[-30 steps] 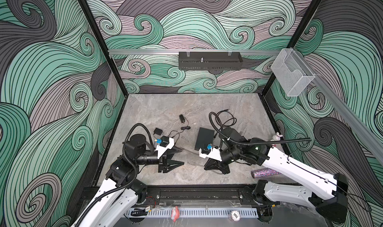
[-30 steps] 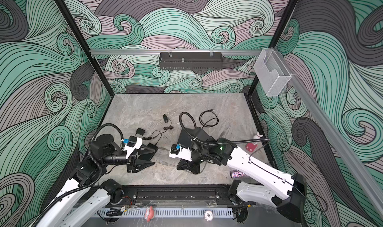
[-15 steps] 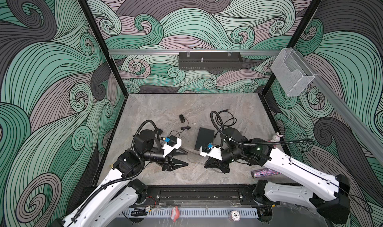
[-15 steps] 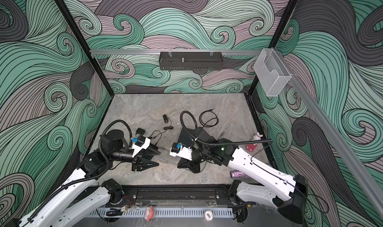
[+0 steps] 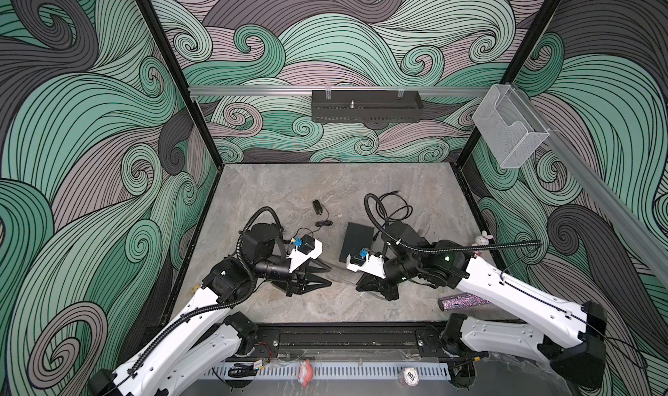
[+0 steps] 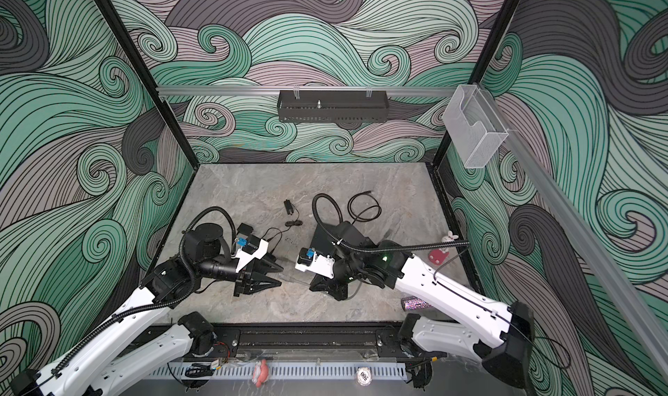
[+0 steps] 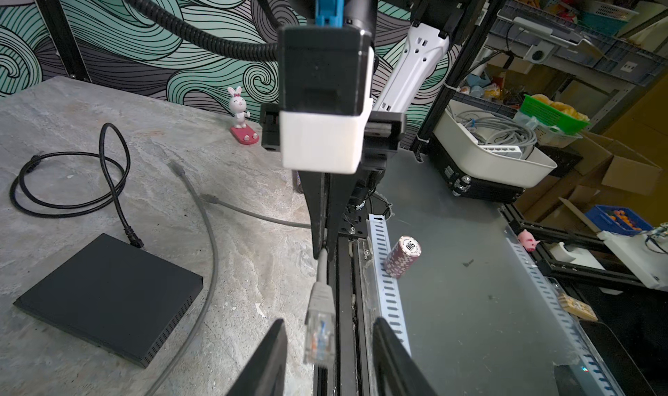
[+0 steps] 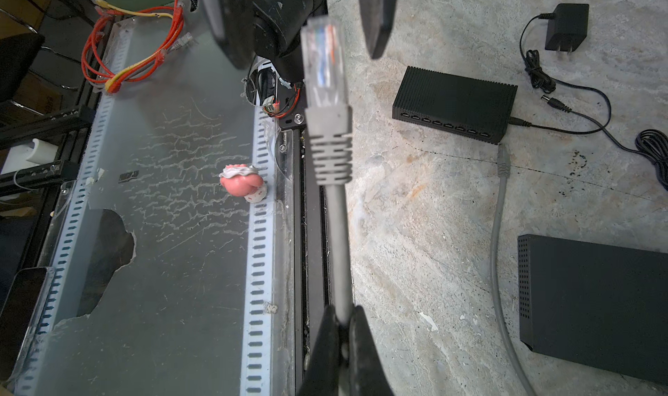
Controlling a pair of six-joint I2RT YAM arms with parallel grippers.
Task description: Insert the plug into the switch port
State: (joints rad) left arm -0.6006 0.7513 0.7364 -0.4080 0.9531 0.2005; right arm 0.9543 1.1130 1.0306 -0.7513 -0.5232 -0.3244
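Our right gripper [image 8: 343,316] pinches the grey Ethernet cable [image 8: 339,231]; our left gripper [image 7: 329,322] stands open around its RJ45 plug [image 7: 320,331] (touching neither jaw).

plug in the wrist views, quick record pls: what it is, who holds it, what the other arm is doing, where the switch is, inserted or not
plug: clear connector on the end of a grey cable
held by: right gripper, fingers shut on the cable behind the plug's boot
left gripper: open, fingers either side of the plug with a gap on both sides
switch: black box lying on the table, port row visible
inserted: no, the plug is well apart from the switch
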